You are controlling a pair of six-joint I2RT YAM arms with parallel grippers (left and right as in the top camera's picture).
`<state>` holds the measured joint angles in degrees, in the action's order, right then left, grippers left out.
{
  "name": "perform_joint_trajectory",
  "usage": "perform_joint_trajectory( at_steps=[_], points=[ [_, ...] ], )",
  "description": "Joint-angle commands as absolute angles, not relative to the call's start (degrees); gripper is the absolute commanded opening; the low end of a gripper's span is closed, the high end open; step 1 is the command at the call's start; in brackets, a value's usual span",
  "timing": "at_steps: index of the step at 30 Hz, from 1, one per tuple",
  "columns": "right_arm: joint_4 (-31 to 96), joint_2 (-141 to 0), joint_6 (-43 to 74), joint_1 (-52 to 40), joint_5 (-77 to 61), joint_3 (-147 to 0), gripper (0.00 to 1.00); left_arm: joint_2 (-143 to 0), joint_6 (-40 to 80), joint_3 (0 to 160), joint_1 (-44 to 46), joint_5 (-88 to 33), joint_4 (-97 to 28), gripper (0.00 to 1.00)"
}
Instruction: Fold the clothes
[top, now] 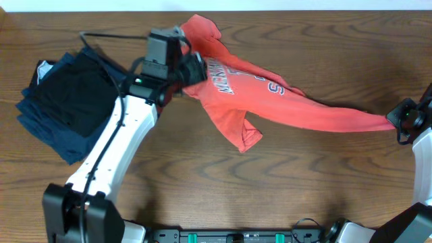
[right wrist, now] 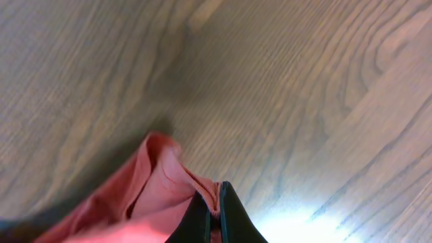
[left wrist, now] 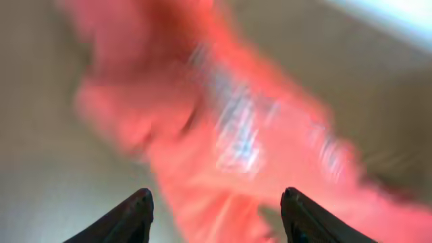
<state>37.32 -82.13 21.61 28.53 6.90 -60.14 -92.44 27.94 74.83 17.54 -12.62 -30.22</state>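
ok so rn the coral-red T-shirt [top: 297, 108] is strung out across the table [top: 202, 182]. It runs from approx 11 o'clock, where the bunched end sits, over to 3 o'clock, where my right gripper [right wrist: 214, 206] has it. R fingers are pressed together w/ a fold of red cloth pinched between them. Prob the hem edge, can't say for sure.

My left gripper [left wrist: 216, 219] is over the chest lettering at approx 11 o'clock, fingers spread wide, nothing clamped. L wrist cam is a blurry mess so idk how close the tips are to the cloth. One sleeve flops toward 6 o'clock.

Imo no fold's been made yet, this is the flatten-out step. How I'd do it right:
- L pinches one layer only at a shoulder/collar corner, not a wad.
- Pull the two grips apart along the 9–3 line til the wrinkles go.
- Keep it low to the wood and lay it down flat.
- Stay off the navy pile [top: 40, 115] and black garment [top: 74, 94] at 9 o'clock.
- Yank too hard and the R pinch prob slips.
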Motion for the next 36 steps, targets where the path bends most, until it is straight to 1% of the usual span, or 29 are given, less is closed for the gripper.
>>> perform_joint_trajectory(
  at_steps=[1,2,4,7,16,19,20,21,23,26,29,34,36],
  points=[
    [37.3,-82.1,20.5,28.4,7.0,-60.2,0.01,-96.1,26.2,72.5,18.0,-10.5,-37.1,0.63],
    [37.3,-82.1,20.5,28.4,7.0,-60.2,0.01,-96.4,26.2,72.4,18.2,-10.5,-39.1,0.63],
    [37.3,-82.1,20.5,28.4,7.0,-60.2,0.01,-97.4,26.2,72.1,19.0,-10.5,-43.2,0.59],
    [37.3,-82.1,20.5,28.4,7.0,-60.2,0.01,-99.4,27.7,70.5,20.9,-10.5,-43.5,0.59],
    [37.7,-82.1,20.5,28.4,7.0,-60.2,0.01,-108.7,33.3,65.0,25.8,-11.9,-25.0,0.6],
    [37.6,-82.1,20.5,28.4,7.0,-60.2,0.01,-112.3,33.8,65.0,26.3,-17.9,-19.5,0.59],
    [37.6,-82.1,20.5,28.4,7.0,-60.2,0.01,-113.3,33.8,65.0,26.3,-19.8,-17.9,0.56],
    [37.6,-82.1,20.5,28.4,7.0,-60.2,0.01,-114.4,33.8,65.0,26.5,-21.7,-16.4,0.51],
    [37.7,-82.1,20.5,28.4,7.0,-60.2,0.01,-115.6,33.8,65.0,26.5,-24.2,-16.0,0.06],
    [37.8,-82.1,20.5,28.4,7.0,-60.2,0.01,-114.7,33.0,65.1,26.0,-25.0,-20.4,0.06],
    [38.2,-82.1,20.5,28.5,7.0,-60.2,0.01,-109.6,29.5,66.4,23.2,-23.5,-32.4,0.06],
    [40.6,-82.1,20.5,28.5,7.0,-61.5,0.01,-97.9,25.5,74.3,15.0,-11.2,-57.3,0.06],
    [41.5,-82.1,20.5,28.5,7.0,-62.5,0.01,-93.7,25.5,79.3,11.7,-7.7,-63.0,0.06]
  ],
)
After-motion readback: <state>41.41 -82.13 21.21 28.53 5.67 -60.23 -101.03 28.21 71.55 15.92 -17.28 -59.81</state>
